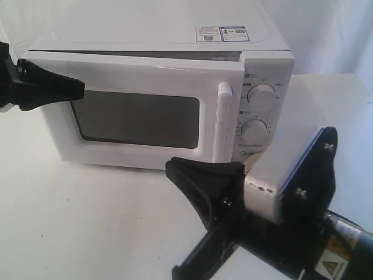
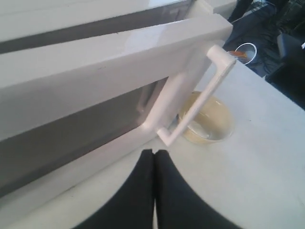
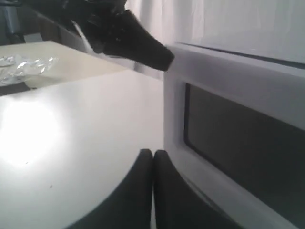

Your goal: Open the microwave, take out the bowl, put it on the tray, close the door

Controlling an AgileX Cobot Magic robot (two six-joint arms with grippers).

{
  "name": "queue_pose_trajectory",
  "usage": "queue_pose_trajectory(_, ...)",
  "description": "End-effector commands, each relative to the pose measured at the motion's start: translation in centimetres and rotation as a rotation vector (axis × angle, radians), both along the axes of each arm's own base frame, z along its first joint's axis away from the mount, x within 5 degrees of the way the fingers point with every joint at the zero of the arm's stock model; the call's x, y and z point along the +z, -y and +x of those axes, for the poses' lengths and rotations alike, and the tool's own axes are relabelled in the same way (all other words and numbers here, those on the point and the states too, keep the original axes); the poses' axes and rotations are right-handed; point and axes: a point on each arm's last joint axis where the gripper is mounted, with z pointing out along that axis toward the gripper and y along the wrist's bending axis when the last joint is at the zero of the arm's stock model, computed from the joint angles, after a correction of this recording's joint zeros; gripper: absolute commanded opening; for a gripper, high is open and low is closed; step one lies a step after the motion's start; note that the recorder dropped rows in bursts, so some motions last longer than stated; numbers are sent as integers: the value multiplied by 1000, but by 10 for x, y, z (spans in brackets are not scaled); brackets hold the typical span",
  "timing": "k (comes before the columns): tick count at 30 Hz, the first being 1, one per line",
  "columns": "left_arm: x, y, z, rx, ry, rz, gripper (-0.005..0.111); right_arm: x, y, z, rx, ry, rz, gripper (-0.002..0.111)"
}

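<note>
Nearest you, in front of the microwave [image 1: 157,35], your right gripper [image 1: 173,169] hangs high over the table [image 1: 87,216]. Its two black fingers are pressed tip to tip with nothing between them, and they point along the front of the door [image 1: 140,79]. Just behind that arm, the bowl [image 2: 214,126] sits on the table in front of the microwave's panel side. It lies close below the free end of the door and is not in either gripper. In the exterior view the arm hides nearly all of it, while the left wrist view shows it just past the handle [image 2: 200,95]. The door itself stands slightly ajar, with a dark gap along its top edge and the handle side swung out a little from the body. The dark window [image 1: 140,119] faces you, and the two knobs [image 1: 262,96] sit to its side. Farther back, at the door's upper hinge-side corner, your left gripper [image 1: 81,87] also has its fingers closed together on nothing. You cannot tell whether its tip touches the door. The bowl lies well apart from it, at the microwave's opposite end.
</note>
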Motion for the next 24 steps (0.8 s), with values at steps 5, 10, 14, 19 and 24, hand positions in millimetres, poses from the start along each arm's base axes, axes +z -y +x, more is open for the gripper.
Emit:
queue_pose_trajectory(5, 17, 7, -33, -136, 4, -62, 0, -11, -16, 26, -182, 99, 86, 0)
queue_pose_trajectory(10, 31, 1, -67, -75, 133, -61, 0, -10, -18, 38, -289, 95, 145, 0)
queue_pose_trajectory(14, 29, -2, -100, -61, 205, -62, 0, -4, -25, 46, -336, 151, 150, 0)
queue_pose_trajectory(19, 16, -4, -127, -66, 238, -55, 0, -8, -36, 64, -469, 145, 116, 0)
queue_pose_trajectory(24, 10, -5, -139, -66, 257, -52, 0, -28, -53, 90, -575, 81, 92, 0)
